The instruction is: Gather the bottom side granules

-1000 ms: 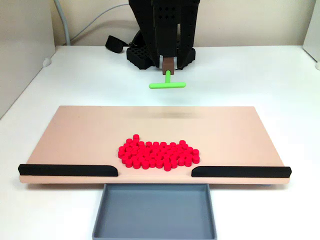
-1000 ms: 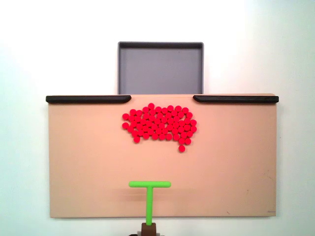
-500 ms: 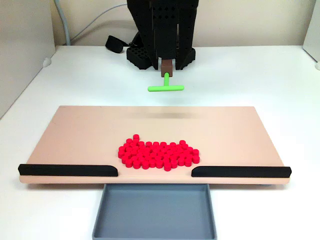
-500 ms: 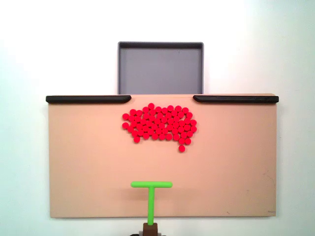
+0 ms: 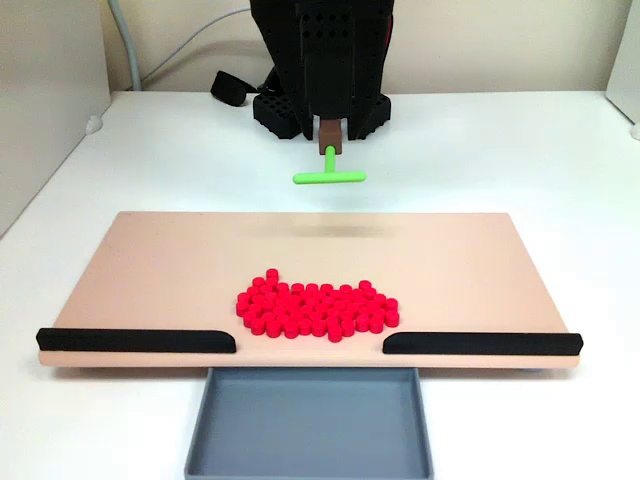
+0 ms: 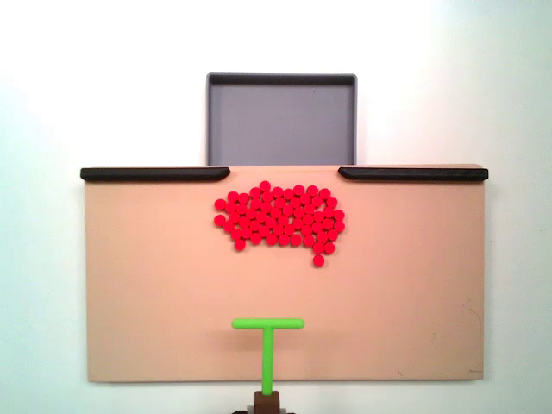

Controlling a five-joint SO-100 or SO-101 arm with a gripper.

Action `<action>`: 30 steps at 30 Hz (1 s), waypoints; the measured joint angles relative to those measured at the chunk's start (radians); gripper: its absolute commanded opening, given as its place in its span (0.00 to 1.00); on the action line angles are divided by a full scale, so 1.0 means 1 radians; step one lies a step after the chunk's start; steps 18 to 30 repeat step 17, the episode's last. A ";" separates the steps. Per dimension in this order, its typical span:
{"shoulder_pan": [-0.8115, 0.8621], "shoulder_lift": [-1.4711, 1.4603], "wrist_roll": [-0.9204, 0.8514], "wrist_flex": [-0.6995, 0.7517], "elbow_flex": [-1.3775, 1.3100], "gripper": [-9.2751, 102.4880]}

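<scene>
The red granules lie in one tight cluster on the tan board, close to the gap between two black rails. One pellet sticks out at the cluster's edge. The green T-shaped pusher hangs in the air above the board's opposite edge, well apart from the cluster, with its crossbar facing the granules. My gripper, a brown tip on the black arm, is shut on the pusher's stem.
A grey tray sits just beyond the gap between the black rails. The arm's black base stands behind the board on the white table. A grey cable runs at the back left.
The pusher has drifted slightly sideways, left in the front-facing fixed view and right in the top-down one. The granules have not moved.
</scene>
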 measured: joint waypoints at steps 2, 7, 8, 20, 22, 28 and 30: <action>0.000 0.000 -0.003 0.000 0.000 0.08; 0.000 0.000 -0.008 0.000 0.000 0.08; 0.000 0.000 -0.008 0.000 0.000 0.08; 0.000 -0.005 -0.017 0.000 0.000 0.08; 0.000 -0.005 -0.017 0.000 0.000 0.08; 0.000 -0.005 -0.017 0.000 0.000 0.08; 0.000 -0.005 -0.017 0.000 0.000 0.08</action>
